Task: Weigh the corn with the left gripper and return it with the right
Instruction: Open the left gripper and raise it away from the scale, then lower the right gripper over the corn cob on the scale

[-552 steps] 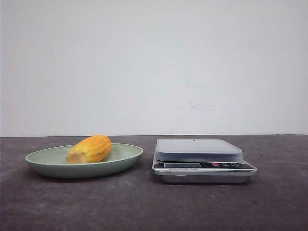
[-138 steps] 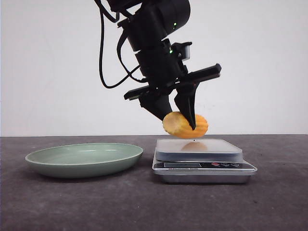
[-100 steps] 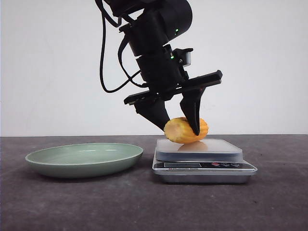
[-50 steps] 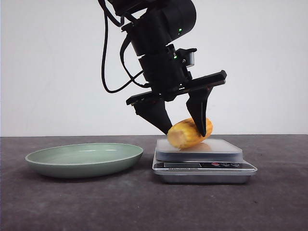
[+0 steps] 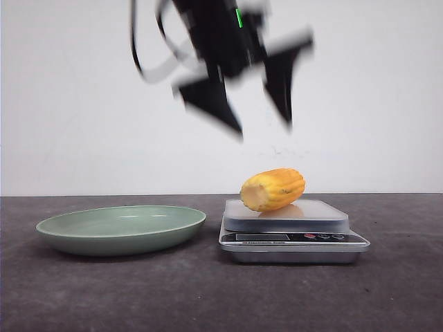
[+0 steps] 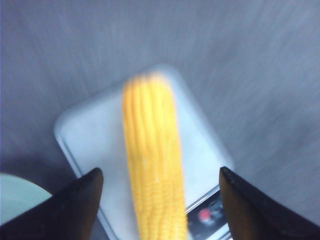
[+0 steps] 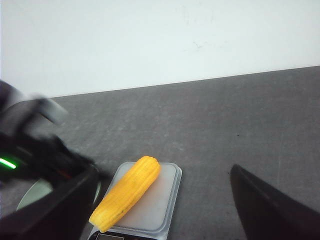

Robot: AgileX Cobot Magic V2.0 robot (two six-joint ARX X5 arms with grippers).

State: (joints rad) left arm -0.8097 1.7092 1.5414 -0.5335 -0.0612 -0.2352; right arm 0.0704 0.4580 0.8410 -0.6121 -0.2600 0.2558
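The corn (image 5: 273,189) lay alone on the scale (image 5: 291,230) so its weight could register, while the left hand (image 5: 255,109) hung above it, fingers spread and empty.

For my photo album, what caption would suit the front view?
Corn resting alone on the scale, open left gripper above, green plate empty.

One corn (image 5: 273,189), one scale (image 5: 293,231), one green plate (image 5: 121,229), two claws: left (image 5: 260,116), right (image 7: 160,210).
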